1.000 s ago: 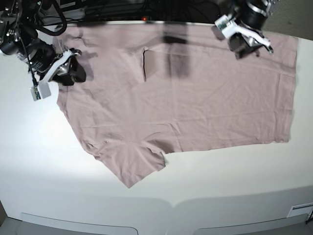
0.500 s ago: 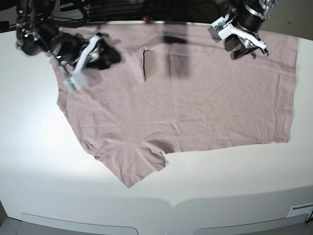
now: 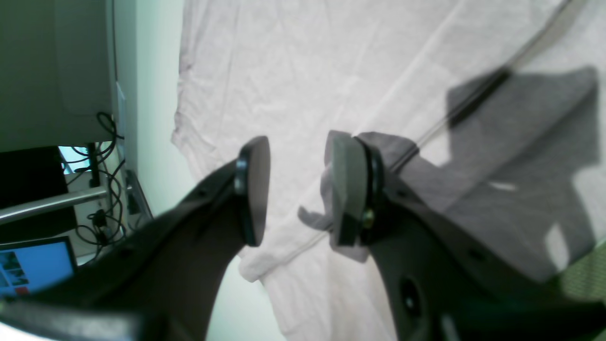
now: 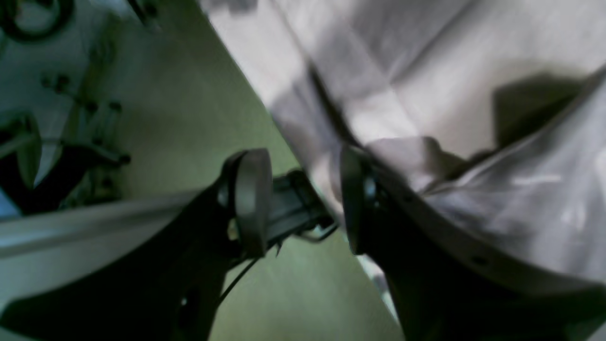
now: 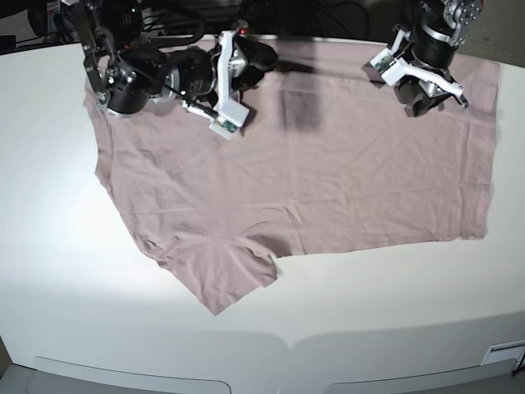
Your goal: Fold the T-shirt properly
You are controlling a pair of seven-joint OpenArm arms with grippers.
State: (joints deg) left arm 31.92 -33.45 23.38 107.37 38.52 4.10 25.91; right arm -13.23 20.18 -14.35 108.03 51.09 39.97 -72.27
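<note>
**T-shirt spread wide, partly doubled; no grip on cloth**

In the base view, the T-shirt (image 5: 353,180) is found across the upper and middle frame, its long side running left to right on the white table (image 5: 66,271). A sleeve (image 5: 221,279) is pointed down at lower left. A long crease is seen along the upper part, and the cloth there appears to be doubled over.

Tool state: the left gripper (image 3: 300,189) is parted by a moderate gap, with cloth visible beyond and nothing pinched. The right gripper (image 4: 303,199) is likewise parted, and nothing is held. In the base view they are placed over the shirt's upper right and upper left-centre respectively.

Step in hand, as judged: positioning between folds, with an early lengthwise fold probably made. For the next move, the upper layer's edge would need to be taken at two points, or the sleeve turned in, and the cloth carried evenly. A pinch through both layers could drag the fold out of line.

Writing: none could be read. On the screen (image 3: 35,265) at lower left of the left wrist view, only coloured tiles are made out; no brand is legible.
</note>
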